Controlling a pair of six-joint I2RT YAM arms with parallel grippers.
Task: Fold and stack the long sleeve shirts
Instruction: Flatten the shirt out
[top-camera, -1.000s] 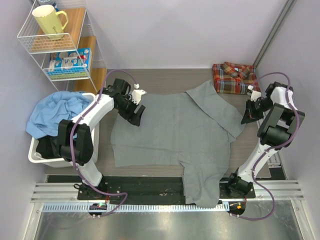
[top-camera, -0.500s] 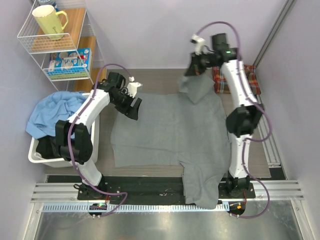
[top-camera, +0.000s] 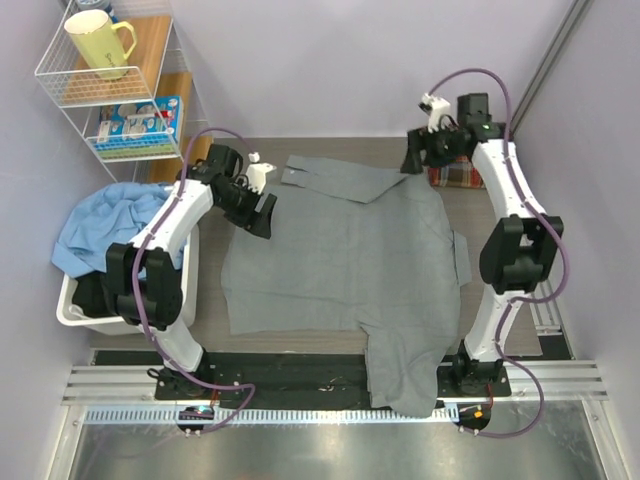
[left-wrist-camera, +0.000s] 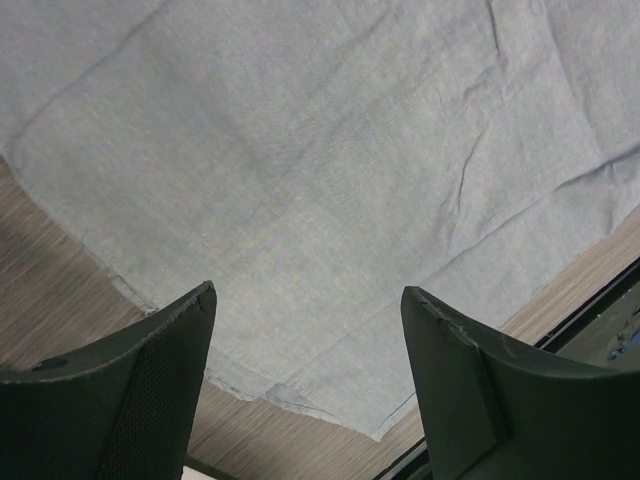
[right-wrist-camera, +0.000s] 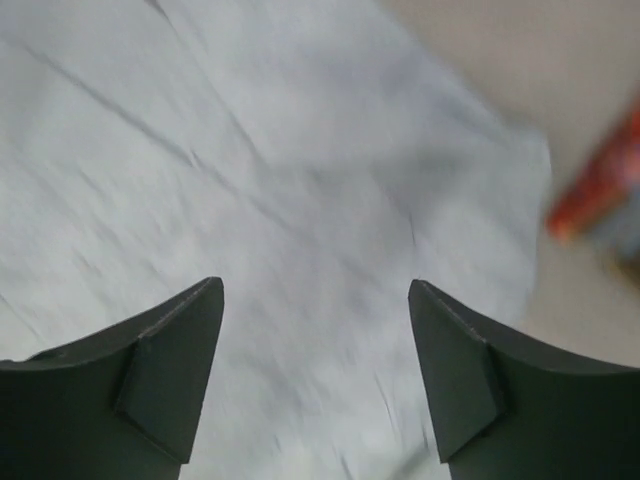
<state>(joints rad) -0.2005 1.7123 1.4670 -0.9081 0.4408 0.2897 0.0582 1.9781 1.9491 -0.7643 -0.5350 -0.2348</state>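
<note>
The grey long sleeve shirt (top-camera: 340, 260) lies spread flat on the wooden table (top-camera: 340, 148). One sleeve (top-camera: 330, 176) is folded across its far edge, and its other sleeve hangs over the near edge. My left gripper (top-camera: 264, 208) hovers open over the shirt's far left corner; the left wrist view shows grey cloth (left-wrist-camera: 320, 150) and its hem under my left gripper (left-wrist-camera: 310, 300). At the far right corner my right gripper (top-camera: 413, 160) is open and holds nothing; my right gripper (right-wrist-camera: 315, 300) hangs above blurred cloth (right-wrist-camera: 300, 150). The folded plaid shirt (top-camera: 455, 178) shows partly behind that arm, and as a red blur of plaid (right-wrist-camera: 600, 185).
A white bin (top-camera: 75, 310) holding blue cloth (top-camera: 110, 230) stands at the table's left. Above it is a wire shelf (top-camera: 150, 110) with a yellow mug (top-camera: 98, 45). A black rail (top-camera: 290, 370) runs along the near edge.
My right arm swung from the right side across the back, carrying the grey sleeve leftward, then opened and let it drop across the shirt's far edge. My left arm barely moved.
</note>
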